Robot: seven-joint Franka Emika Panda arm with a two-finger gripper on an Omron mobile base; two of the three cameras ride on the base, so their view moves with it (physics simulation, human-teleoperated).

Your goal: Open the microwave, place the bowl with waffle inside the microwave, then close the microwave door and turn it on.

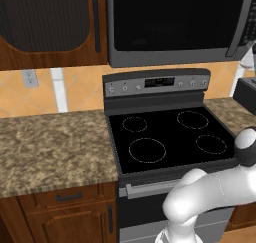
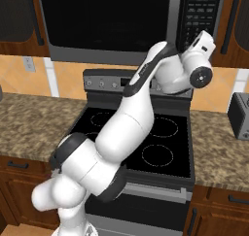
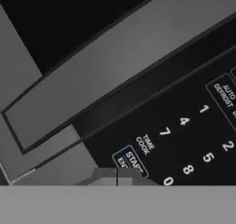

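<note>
Pressing with gripper (image 3: 117, 174) fingers pinched together, nothing held, on the microwave (image 2: 121, 21) start key (image 3: 131, 162): rigid flat panel, wants a light square poke, no grasp.

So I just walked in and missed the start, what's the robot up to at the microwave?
The white arm is reaching up to the microwave above the stove. The microwave door looks closed. Its claw, shut, sits right at the button panel, with its tips just below the START key. It looks about to turn the microwave on.
</note>
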